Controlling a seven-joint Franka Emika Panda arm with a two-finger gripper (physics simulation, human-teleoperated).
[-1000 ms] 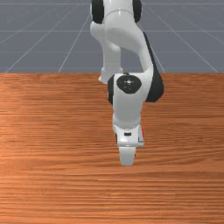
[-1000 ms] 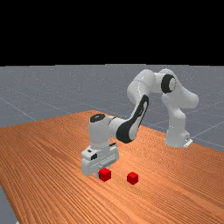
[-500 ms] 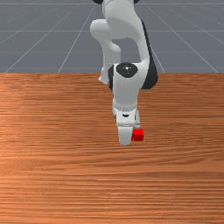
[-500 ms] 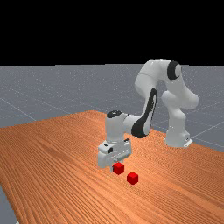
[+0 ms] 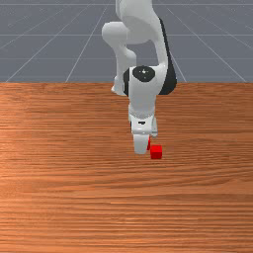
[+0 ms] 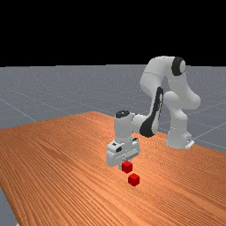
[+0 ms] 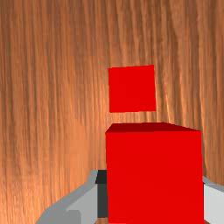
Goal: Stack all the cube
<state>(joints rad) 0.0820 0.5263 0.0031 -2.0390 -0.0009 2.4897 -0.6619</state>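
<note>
The gripper has its two fingers pressed against opposite sides of the held cube, pinching it above the table. Past it, lower down and near, the resting cube lies on the wood, apart from the held one: from the held cube it lies at about four o'clock on the front view's dial and near five on the far view's. Some of that downward lean is probably just the height between them. Judged by the wrist view, the offset runs square to the line from finger to finger, with little error along that line, and the sides look almost parallel. So the next move calls for a short sideways carry, then lowering; going down early would miss the top or clip an edge.
</note>
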